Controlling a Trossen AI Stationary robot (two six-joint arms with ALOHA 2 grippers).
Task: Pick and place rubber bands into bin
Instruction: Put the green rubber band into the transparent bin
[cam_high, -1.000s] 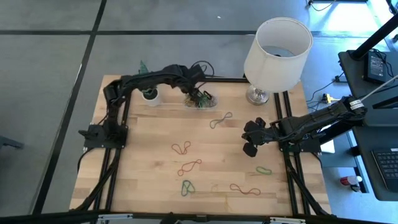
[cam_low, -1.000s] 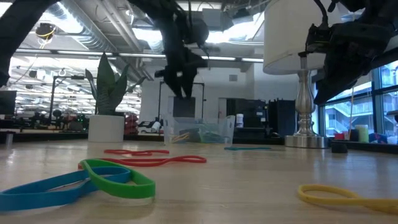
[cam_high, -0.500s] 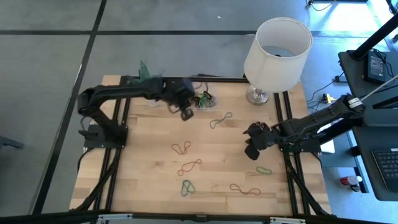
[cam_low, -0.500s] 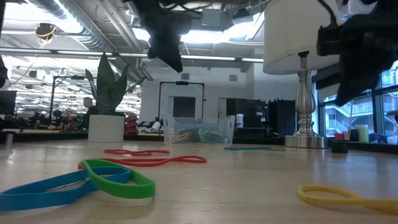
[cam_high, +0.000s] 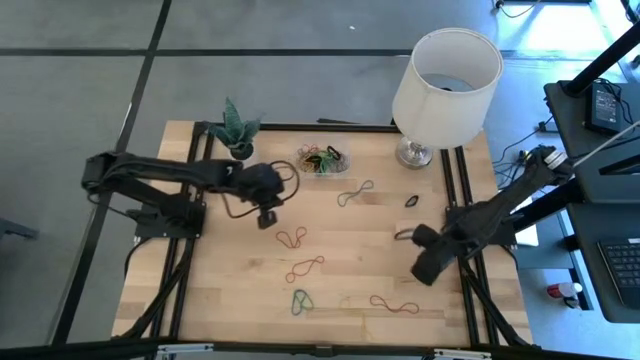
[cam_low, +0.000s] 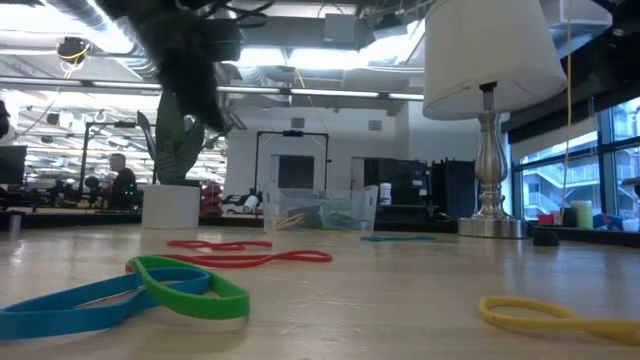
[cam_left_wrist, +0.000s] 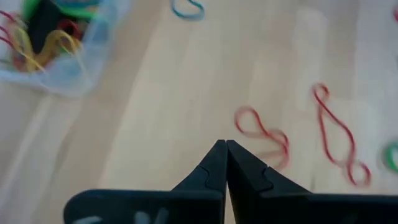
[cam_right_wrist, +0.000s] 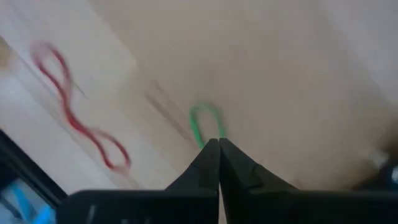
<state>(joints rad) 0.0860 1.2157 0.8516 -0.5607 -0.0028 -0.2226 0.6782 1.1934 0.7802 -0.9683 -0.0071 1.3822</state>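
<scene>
Fingers of my left gripper (cam_left_wrist: 225, 148) are clenched on nothing, near the bin (cam_high: 322, 160). My right gripper (cam_right_wrist: 219, 144), also clenched, hovers over a green band (cam_right_wrist: 207, 122), well apart from the bin.

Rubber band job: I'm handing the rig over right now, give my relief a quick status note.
Left tool: shut, empty, above the table between the bin and the red band.
Right tool: shut, empty, over the green band near the table's right edge.
Done: several bands lie in the bin at the back, between the plant pot and the lamp.
Left: about nine loose bands on the table.
</scene>
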